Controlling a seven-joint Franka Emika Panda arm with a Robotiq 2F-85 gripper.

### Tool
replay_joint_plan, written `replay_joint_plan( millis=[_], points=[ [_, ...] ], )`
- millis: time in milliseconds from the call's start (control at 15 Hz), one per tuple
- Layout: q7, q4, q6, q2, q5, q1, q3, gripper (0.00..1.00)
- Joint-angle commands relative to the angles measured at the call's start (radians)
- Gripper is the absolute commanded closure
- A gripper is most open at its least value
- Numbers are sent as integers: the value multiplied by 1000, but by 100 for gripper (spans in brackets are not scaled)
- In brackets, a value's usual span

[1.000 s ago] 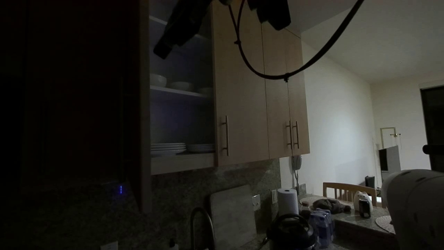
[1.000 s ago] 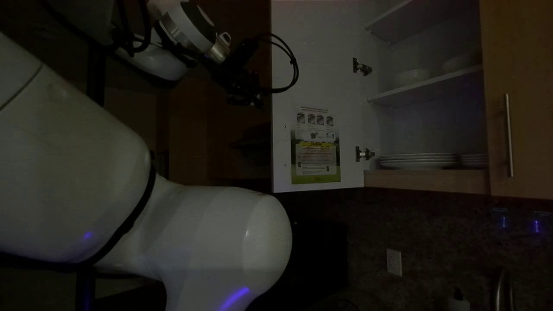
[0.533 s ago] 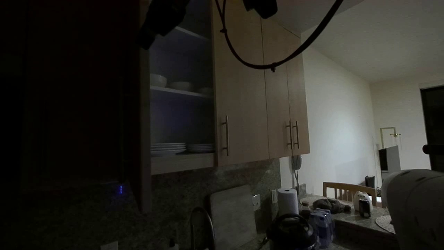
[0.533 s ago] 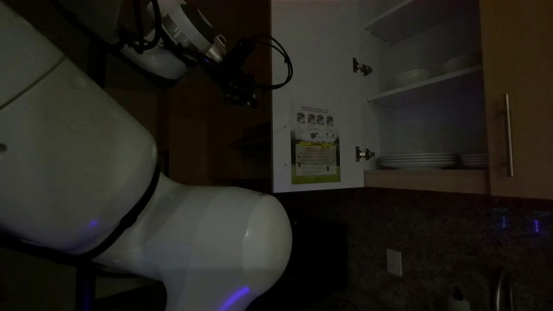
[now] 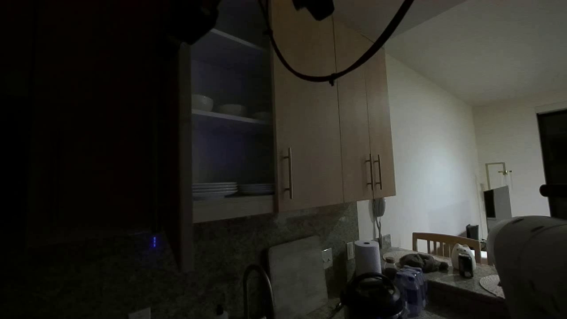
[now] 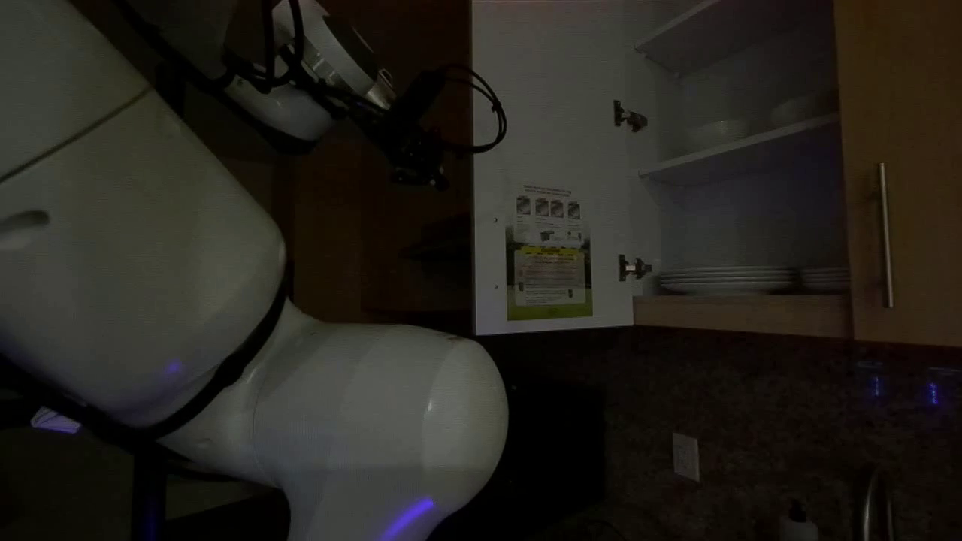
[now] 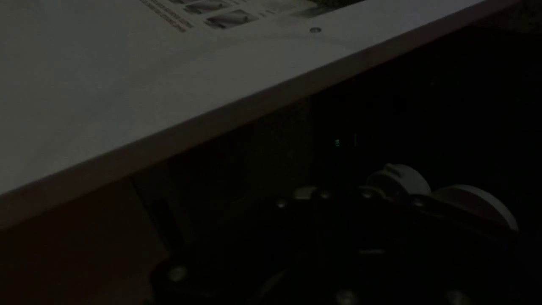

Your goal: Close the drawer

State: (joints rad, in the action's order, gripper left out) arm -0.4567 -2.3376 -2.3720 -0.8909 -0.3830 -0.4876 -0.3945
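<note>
The drawer is a tall cabinet door standing swung open. Its white inner face with a poster shows in an exterior view, and its front edge shows in another. White shelves with plates and bowls are exposed. The door's bar handle is hidden. My gripper is beside the door's free edge, on its outer side; it is a dark shape at the top left. In the wrist view, the dark fingers come together, apparently shut and empty, below the door edge, with a visible gap.
A matching closed beige door stands to the right of the open shelves. My arm's large white link stands below the open door. A faucet, cutting board, paper roll and black pot are below. The scene is very dark.
My gripper and its cable have moved left and slightly up in an exterior view, going past the door's edge. The arm's upper link has shifted right. The door has not moved.
</note>
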Motion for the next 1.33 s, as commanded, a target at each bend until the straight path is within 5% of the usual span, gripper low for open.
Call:
replay_joint_plan(
  millis=[0,1267],
  points=[
    [-41,28,-48,57,-45,4,2,93],
    [97,173,-43,176,-111,219,2,93]
  ],
)
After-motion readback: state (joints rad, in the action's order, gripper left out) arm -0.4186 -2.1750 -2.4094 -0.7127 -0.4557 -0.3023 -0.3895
